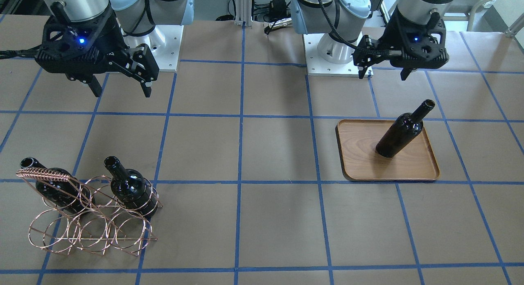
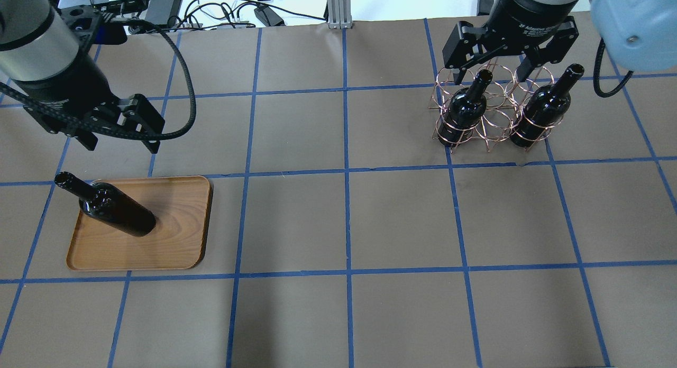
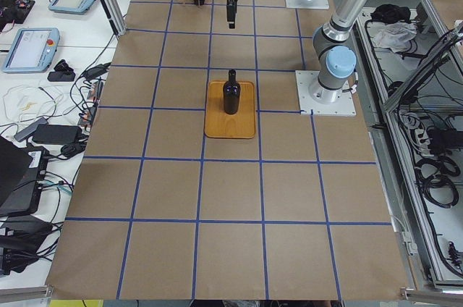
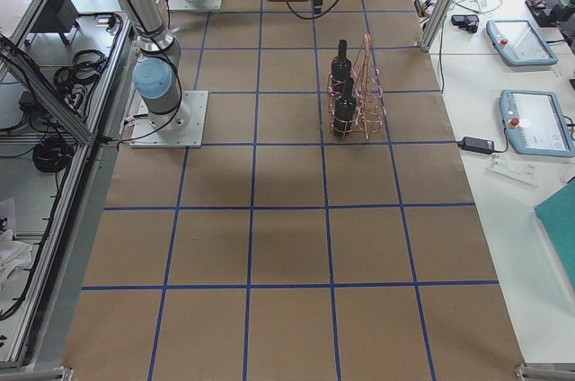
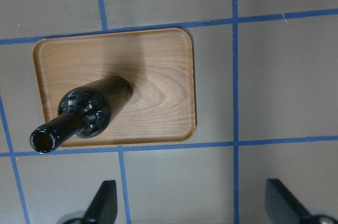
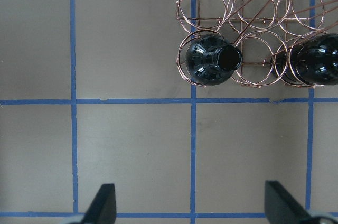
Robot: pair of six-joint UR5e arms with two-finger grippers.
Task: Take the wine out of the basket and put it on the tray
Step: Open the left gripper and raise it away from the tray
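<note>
One wine bottle [image 2: 119,212] stands upright on the wooden tray [image 2: 180,225], near its middle; it also shows in the left wrist view [image 5: 87,110] on the tray [image 5: 158,65]. My left gripper [image 2: 120,145] hovers open and empty above the table beside the tray's far edge. Two more bottles [image 2: 465,109] [image 2: 542,114] stand in the end rings of the copper wire basket [image 2: 494,101]; its middle ring is empty. My right gripper [image 2: 492,72] hangs open and empty, high and offset from the basket [image 6: 253,2], nearest one bottle [image 6: 211,63].
The table is brown paper with a blue tape grid. The two arm bases [image 1: 163,51] [image 1: 335,59] stand at the robot's edge. Cables and a post [image 2: 338,8] lie past the far edge. Pendants [image 4: 530,120] lie on a side desk.
</note>
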